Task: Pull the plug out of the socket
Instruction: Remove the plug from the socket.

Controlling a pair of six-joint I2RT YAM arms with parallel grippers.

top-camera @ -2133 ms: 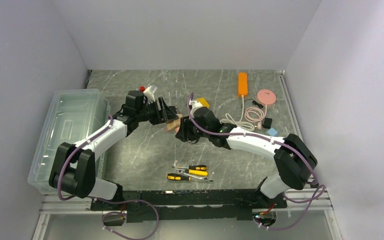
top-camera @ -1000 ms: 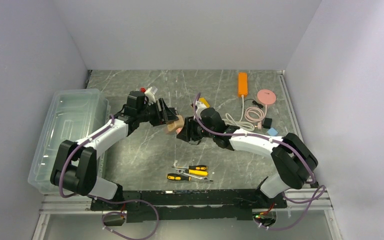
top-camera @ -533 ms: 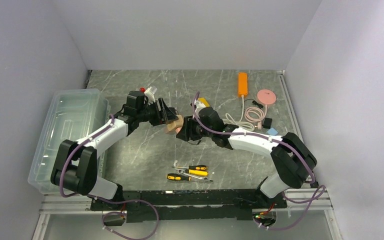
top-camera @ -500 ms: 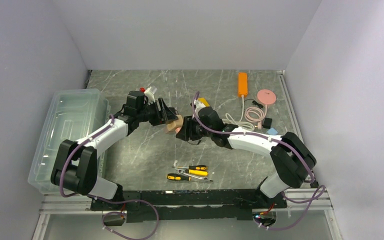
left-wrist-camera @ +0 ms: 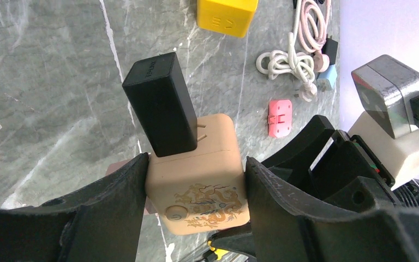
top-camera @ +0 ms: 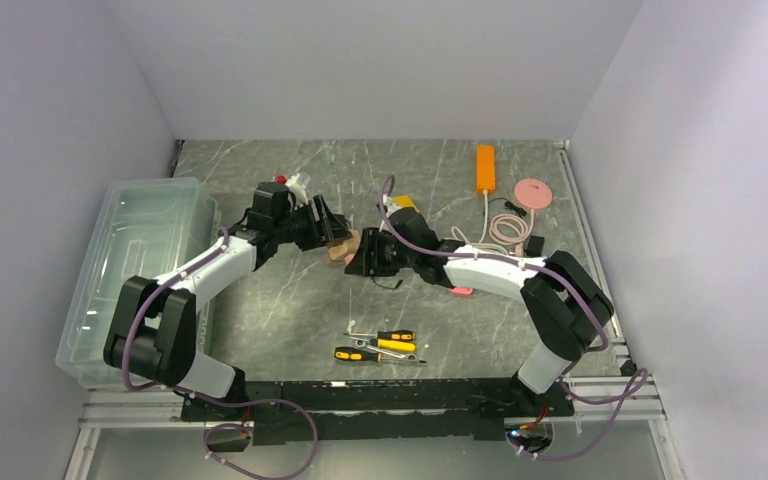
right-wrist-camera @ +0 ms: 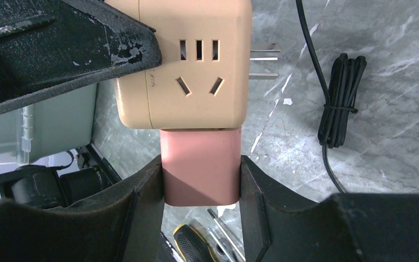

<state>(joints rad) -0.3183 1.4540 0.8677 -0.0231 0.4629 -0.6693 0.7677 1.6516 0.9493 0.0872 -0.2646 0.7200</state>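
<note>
The left hand grips the smooth beige socket cube; the right hand, partly open, clamps the boxy pink plug seated in one face.

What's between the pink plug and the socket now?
Nothing: the pink plug butts flush against the socket, no gap, in the right wrist view.

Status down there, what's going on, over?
Left fingers clamped on socket. Right fingers on pink plug, not yet out. Black plug also in socket.
</note>
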